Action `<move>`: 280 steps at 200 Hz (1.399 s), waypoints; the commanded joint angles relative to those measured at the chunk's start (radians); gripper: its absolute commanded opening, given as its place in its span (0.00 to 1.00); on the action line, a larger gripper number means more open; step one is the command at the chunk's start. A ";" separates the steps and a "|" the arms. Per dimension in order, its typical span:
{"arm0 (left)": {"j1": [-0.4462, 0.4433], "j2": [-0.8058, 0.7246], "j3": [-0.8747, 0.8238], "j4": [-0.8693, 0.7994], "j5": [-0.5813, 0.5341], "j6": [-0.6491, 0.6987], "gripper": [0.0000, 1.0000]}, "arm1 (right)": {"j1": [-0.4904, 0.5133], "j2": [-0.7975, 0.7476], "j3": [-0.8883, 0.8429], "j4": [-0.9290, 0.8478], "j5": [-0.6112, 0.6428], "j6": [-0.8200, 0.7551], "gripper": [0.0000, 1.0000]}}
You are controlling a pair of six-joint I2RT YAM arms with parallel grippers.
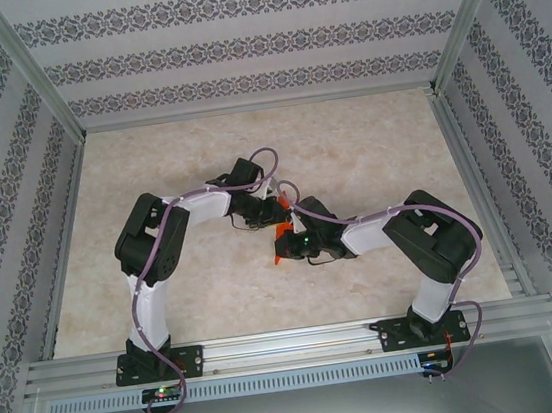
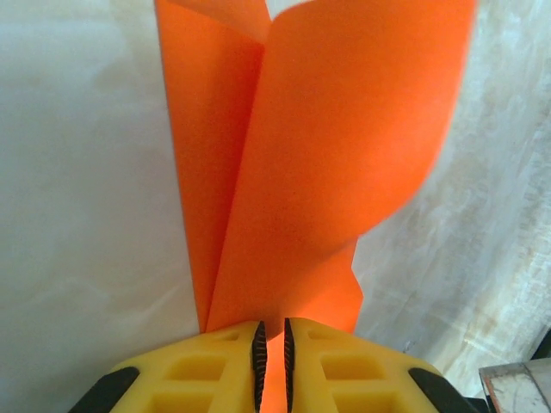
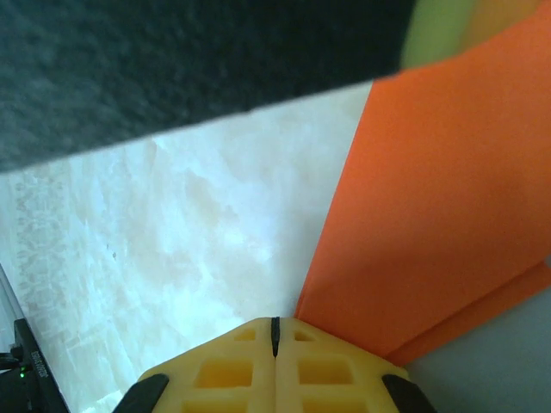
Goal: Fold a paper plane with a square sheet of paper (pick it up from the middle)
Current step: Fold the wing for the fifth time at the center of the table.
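Left pincer point(image 2: 272, 334): part open over the sheet point(image 2: 327, 155). Orange shows in the slit between my pads point(image 2: 232, 366), and the folded layers fan up and away from them.
Right pincer point(image 3: 275, 325): pressed together. The sheet's lower corner lies against one pad, and I cannot tell whether any of it is nipped.
Sheet: mid-worktop point(image 1: 379, 143), between my two wrists, partly folded, with one flap curling loose. It seems raised rather than lying flat.
Step in hand: as I judge it, setting a crease, with the right as anchor and the left as presser.
Doing it well: hold firmly with the right, so the layers do not slide. Bring the curled flap edge to edge before pressing. Run the left pads along the fold from the held end outward. Go slowly, because thin paper buckles or tears if my arms pull apart.
Risk: the loose flap may spring back and leave a crooked crease.
Top view: my arms crowd over the sheet, and little orange peeks out between them.
Left wrist view: the part-open pads and the curl of the flap.
Right wrist view: a flat orange face with a second layer's edge beneath it, and a dark blur overhead that I cannot name.
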State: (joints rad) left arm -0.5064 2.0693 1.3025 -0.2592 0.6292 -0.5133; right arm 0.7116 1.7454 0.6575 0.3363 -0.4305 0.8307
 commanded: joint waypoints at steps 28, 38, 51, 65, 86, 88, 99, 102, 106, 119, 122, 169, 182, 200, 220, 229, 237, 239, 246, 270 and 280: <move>0.052 0.073 0.069 0.050 -0.129 0.018 0.19 | 0.036 0.054 -0.055 -0.275 0.016 -0.039 0.00; 0.058 0.075 0.070 0.058 -0.128 0.014 0.20 | 0.036 0.050 -0.056 -0.283 0.019 -0.043 0.00; 0.063 0.073 0.077 0.067 -0.124 0.008 0.19 | 0.037 0.047 -0.055 -0.291 0.019 -0.046 0.00; 0.064 0.076 0.095 0.064 -0.122 0.007 0.19 | 0.037 0.045 -0.055 -0.297 0.019 -0.049 0.00; 0.067 0.078 0.120 0.059 -0.121 0.005 0.20 | 0.038 0.040 -0.056 -0.307 0.021 -0.054 0.00; 0.068 0.080 0.123 0.056 -0.121 0.005 0.19 | 0.038 0.040 -0.056 -0.308 0.021 -0.053 0.00; 0.071 0.086 0.138 0.047 -0.121 0.007 0.20 | 0.040 0.039 -0.056 -0.312 0.021 -0.054 0.00; 0.072 0.088 0.140 0.045 -0.119 0.007 0.20 | 0.040 0.039 -0.056 -0.313 0.020 -0.054 0.00; 0.074 0.092 0.145 0.043 -0.115 0.007 0.20 | 0.040 0.038 -0.056 -0.313 0.019 -0.054 0.00; 0.076 0.106 0.164 0.026 -0.118 0.014 0.20 | 0.040 0.036 -0.055 -0.320 0.021 -0.057 0.00; 0.077 0.111 0.168 0.021 -0.118 0.017 0.20 | 0.040 0.036 -0.055 -0.322 0.021 -0.057 0.00; 0.095 0.157 0.223 0.000 -0.098 0.026 0.20 | 0.039 0.025 -0.047 -0.346 0.019 -0.068 0.00; 0.101 0.164 0.239 -0.006 -0.093 0.024 0.20 | 0.039 0.020 -0.048 -0.354 0.019 -0.072 0.00; 0.106 0.169 0.270 -0.010 -0.085 0.017 0.20 | 0.040 0.017 -0.047 -0.360 0.018 -0.072 0.00; 0.108 0.178 0.314 -0.024 -0.074 0.011 0.20 | 0.043 0.014 -0.046 -0.367 0.019 -0.072 0.00; 0.107 0.185 0.330 -0.036 -0.070 0.011 0.20 | 0.043 0.011 -0.045 -0.370 0.019 -0.071 0.00; 0.106 0.189 0.331 -0.032 -0.064 0.012 0.20 | 0.043 0.007 -0.044 -0.372 0.020 -0.071 0.00; 0.106 0.190 0.331 -0.032 -0.063 0.011 0.20 | 0.043 0.007 -0.044 -0.373 0.021 -0.071 0.00; 0.107 0.193 0.333 -0.035 -0.060 0.013 0.20 | 0.044 0.006 -0.041 -0.377 0.023 -0.073 0.00; 0.107 0.193 0.335 -0.043 -0.052 0.019 0.20 | 0.044 0.004 -0.032 -0.380 0.019 -0.074 0.00; 0.106 0.186 0.336 -0.052 -0.056 0.026 0.20 | 0.043 -0.002 -0.030 -0.381 0.019 -0.074 0.00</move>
State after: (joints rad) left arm -0.4053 2.2436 1.6127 -0.3004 0.5819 -0.5121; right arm 0.7372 1.7023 0.6735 0.1955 -0.4252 0.7776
